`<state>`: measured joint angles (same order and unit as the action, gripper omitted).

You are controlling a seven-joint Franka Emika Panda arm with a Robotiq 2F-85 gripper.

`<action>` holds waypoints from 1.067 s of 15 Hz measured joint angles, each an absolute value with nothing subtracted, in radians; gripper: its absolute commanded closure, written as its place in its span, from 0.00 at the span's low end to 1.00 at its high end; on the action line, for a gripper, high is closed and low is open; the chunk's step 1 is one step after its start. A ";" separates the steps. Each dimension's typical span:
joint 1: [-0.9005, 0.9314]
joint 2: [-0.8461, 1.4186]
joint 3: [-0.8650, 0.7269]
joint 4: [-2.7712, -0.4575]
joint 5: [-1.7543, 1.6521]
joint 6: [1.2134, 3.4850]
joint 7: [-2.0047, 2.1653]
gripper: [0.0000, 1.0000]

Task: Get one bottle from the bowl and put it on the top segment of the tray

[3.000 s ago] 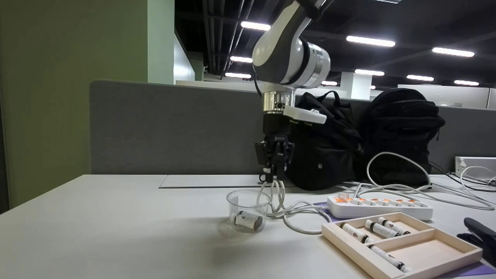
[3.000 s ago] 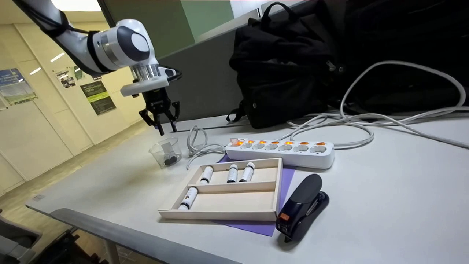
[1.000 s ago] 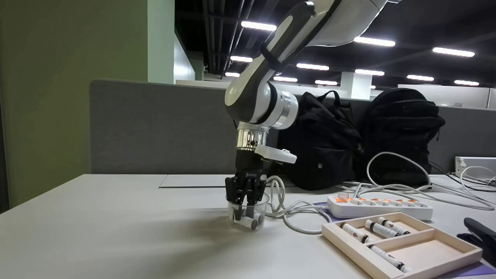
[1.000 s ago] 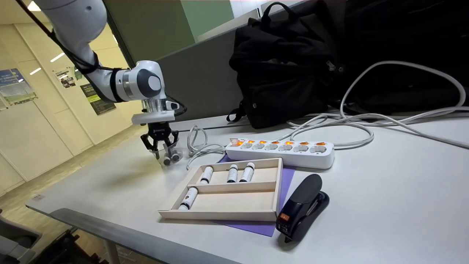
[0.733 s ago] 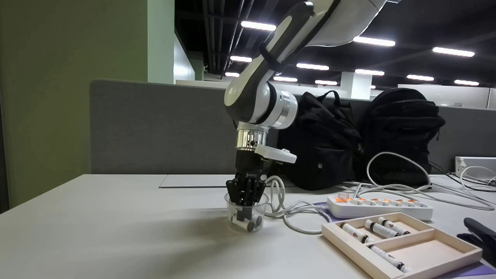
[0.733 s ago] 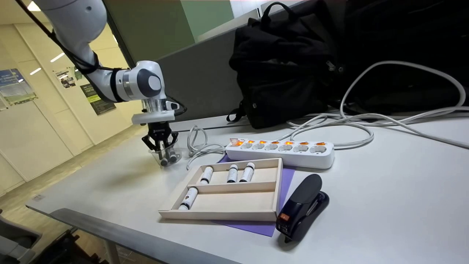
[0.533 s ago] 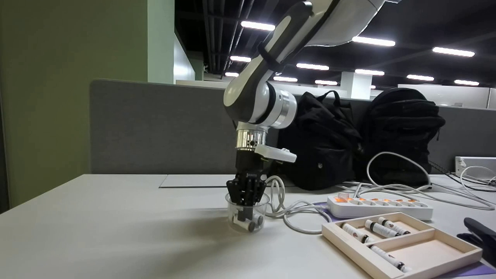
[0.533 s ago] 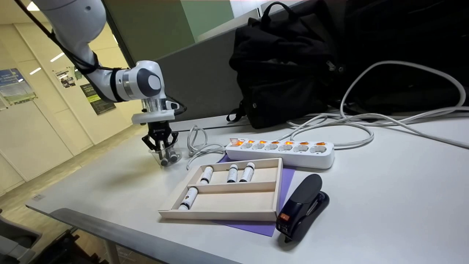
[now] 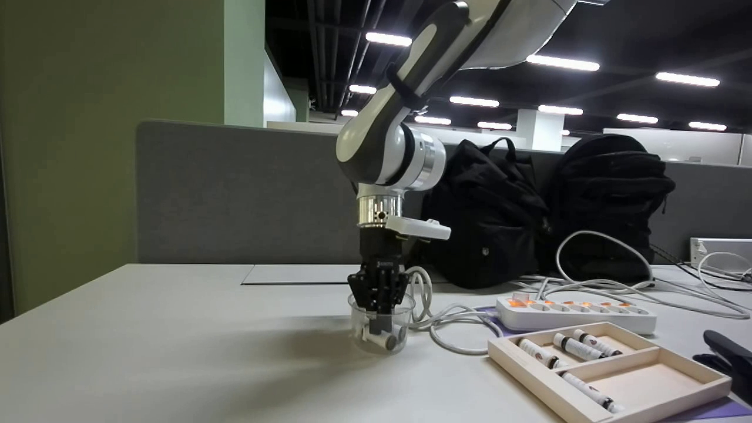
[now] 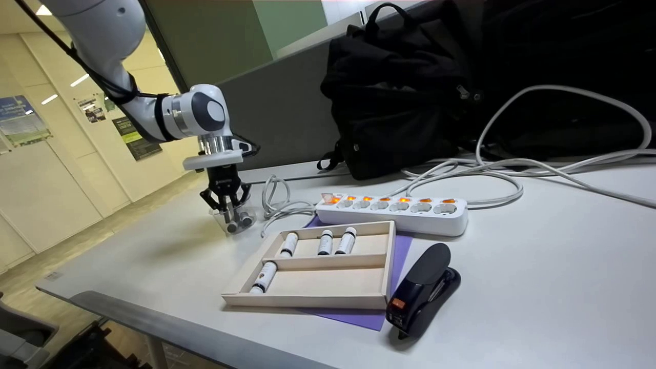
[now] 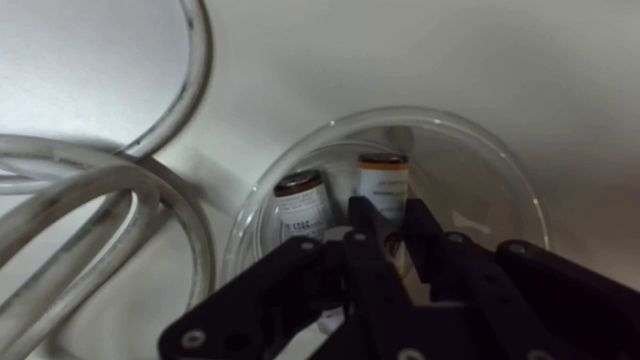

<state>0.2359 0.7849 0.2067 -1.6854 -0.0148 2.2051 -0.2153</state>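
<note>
The see-through bowl [image 9: 408,320] stands on the table and holds two white-labelled bottles lying on their sides. My gripper [image 9: 380,326] reaches down into it, also in an exterior view [image 10: 229,215]. In the wrist view my gripper [image 11: 385,210] is shut on one bottle [image 11: 384,182], a finger on each side. The second bottle [image 11: 301,207] lies beside it, outside the fingers, partly hidden. The held bottle's end [image 9: 389,342] is still low inside the bowl. The tan tray [image 10: 328,301] has three bottles in its far segment and one bottle [image 10: 263,277] in its near segment.
Cable loops [image 11: 150,175] lie close beside the bowl. A white power strip [image 10: 392,215] stands behind the tray. A black stapler [image 10: 423,289] lies beside the tray, which rests on a purple sheet [image 10: 359,319]. Black backpacks [image 9: 487,217] stand at the partition.
From above the bowl, my open gripper has come down into it and its fingers have closed on a bottle. Over the last half second, gripper, bottle and bowl have shifted slightly together.
</note>
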 measured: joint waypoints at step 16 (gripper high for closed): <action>0.170 0.539 0.199 -1.571 0.157 1.890 -0.167 0.94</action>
